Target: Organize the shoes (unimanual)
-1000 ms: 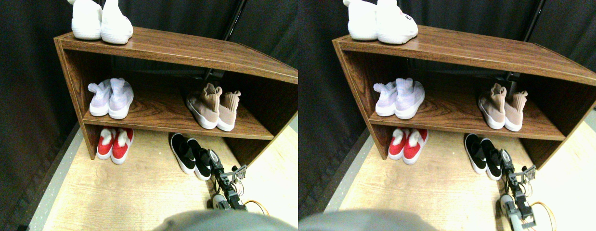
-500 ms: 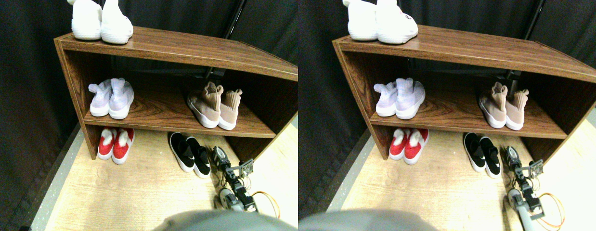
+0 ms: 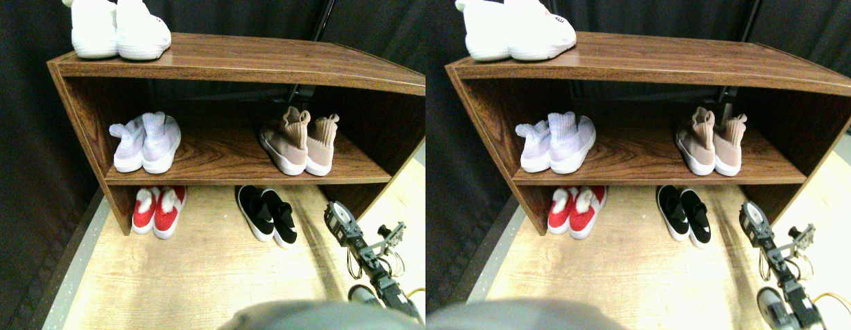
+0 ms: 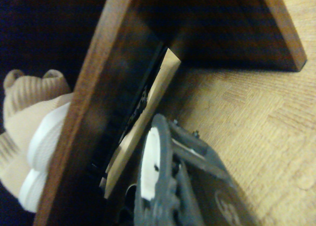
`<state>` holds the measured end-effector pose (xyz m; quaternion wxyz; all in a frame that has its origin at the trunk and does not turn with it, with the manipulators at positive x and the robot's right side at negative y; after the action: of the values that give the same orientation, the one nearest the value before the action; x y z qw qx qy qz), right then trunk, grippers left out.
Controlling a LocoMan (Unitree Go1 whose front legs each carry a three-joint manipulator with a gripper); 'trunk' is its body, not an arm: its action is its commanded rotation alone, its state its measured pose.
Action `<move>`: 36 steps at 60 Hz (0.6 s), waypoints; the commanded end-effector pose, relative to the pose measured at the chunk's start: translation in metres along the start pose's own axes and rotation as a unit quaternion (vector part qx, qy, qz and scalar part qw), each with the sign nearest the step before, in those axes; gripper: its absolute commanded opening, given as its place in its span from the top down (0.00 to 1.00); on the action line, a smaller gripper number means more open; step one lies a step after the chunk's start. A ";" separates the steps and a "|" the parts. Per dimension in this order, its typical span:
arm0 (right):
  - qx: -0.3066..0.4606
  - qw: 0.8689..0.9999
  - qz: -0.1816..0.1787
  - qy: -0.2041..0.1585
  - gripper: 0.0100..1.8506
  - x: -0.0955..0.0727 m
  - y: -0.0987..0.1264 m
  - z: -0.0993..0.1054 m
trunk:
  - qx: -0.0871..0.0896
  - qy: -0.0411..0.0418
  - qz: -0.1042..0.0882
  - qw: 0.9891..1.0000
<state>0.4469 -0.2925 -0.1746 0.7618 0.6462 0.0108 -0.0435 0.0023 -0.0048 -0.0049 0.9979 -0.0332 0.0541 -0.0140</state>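
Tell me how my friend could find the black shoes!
Look at the brown wooden shelf. On the floor under its lowest board sit two pairs. The black shoes are the right-hand pair, dark with white soles, while the pair beside them, the red shoes, have white fluff.

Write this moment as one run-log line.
right gripper: empty, in the air to the right of black white-soled slip-ons | tan knit sneakers: middle shelf | dark wooden shoe rack

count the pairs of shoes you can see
5: white pair on top; lavender pair and tan pair on the shelf; red pair and black pair on the floor.
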 end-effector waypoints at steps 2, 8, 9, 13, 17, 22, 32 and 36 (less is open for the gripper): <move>-0.013 0.998 0.045 0.031 0.97 -0.014 0.019 -0.003 | -0.010 -0.014 -0.004 1.000; -0.027 0.996 0.069 0.051 0.97 -0.029 0.031 -0.004 | -0.010 -0.019 -0.007 1.000; -0.027 0.996 0.069 0.051 0.97 -0.029 0.031 -0.004 | -0.010 -0.020 -0.007 1.000; -0.039 0.994 0.086 0.055 0.97 -0.041 0.044 -0.008 | -0.010 -0.025 -0.009 1.000; -0.045 0.990 0.109 0.081 0.97 -0.050 0.057 -0.010 | -0.011 -0.027 -0.011 1.000; -0.051 0.987 0.125 0.086 0.97 -0.057 0.069 -0.014 | -0.012 -0.031 -0.012 0.999; -0.065 0.982 0.157 0.077 0.97 -0.063 0.089 -0.023 | -0.017 -0.040 -0.013 0.999; -0.067 0.982 0.160 0.072 0.97 -0.064 0.094 -0.026 | -0.020 -0.041 -0.013 0.999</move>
<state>0.3936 -0.2570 -0.0920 0.8047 0.5839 -0.0181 0.1059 0.0032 -0.0014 -0.0038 0.9982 -0.0474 0.0274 -0.0257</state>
